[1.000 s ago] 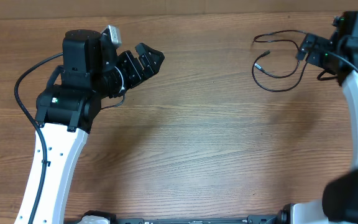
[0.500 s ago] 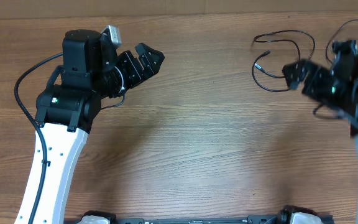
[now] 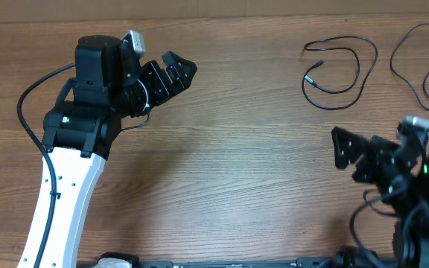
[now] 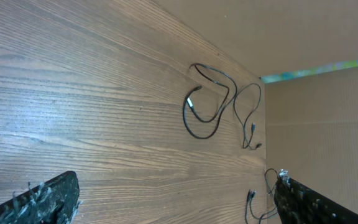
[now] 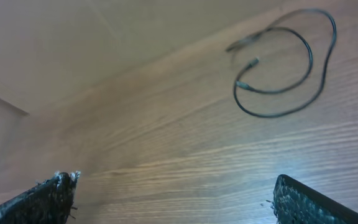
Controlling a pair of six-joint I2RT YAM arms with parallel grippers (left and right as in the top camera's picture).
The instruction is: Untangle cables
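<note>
The table (image 3: 259, 164) under the left tool (image 3: 176, 74) is smooth wood with fine grain and a soft sheen. Ahead of that tool, the cables (image 3: 376, 61) look matt black; plug tips (image 4: 191, 101) silvery.

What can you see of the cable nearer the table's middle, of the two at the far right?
The cable is a thin, black, flexible cord in one piece. One end carries a small pale, silvery plug tip; the other end is too small to make out. It lies slack and flat on the wooden table, on the right side near the far edge, curled into loose open curves with both ends toward the left of the loop. It is not tangled with anything, and only the table touches it.
</note>
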